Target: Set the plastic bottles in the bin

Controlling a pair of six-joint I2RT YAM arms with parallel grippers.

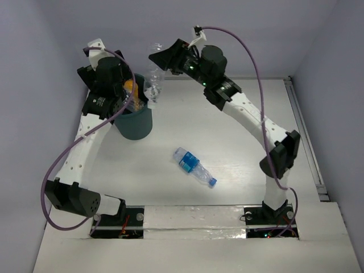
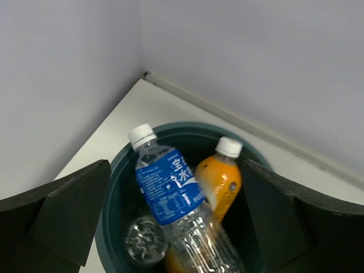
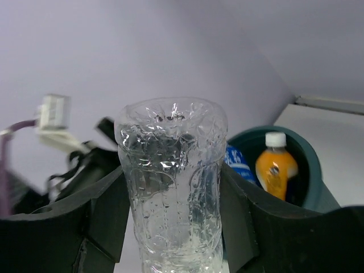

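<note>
The dark teal bin (image 1: 136,126) stands at the far left of the table. My left gripper (image 1: 126,94) hovers right over it, open and empty. In the left wrist view my left gripper (image 2: 176,170) frames the bin (image 2: 187,126), which holds a blue-labelled clear bottle (image 2: 168,187), an orange bottle (image 2: 219,182) and another clear bottle (image 2: 145,242). My right gripper (image 1: 161,60) is shut on a clear bottle (image 1: 153,82), held in the air just right of the bin. In the right wrist view that bottle (image 3: 170,170) fills my right gripper (image 3: 173,182). A blue-labelled bottle (image 1: 195,166) lies on the table's middle.
The back wall and the left corner stand close behind the bin. The orange bottle (image 3: 276,170) and the bin's rim (image 3: 310,170) show to the right in the right wrist view. A rail (image 1: 304,131) runs along the table's right edge.
</note>
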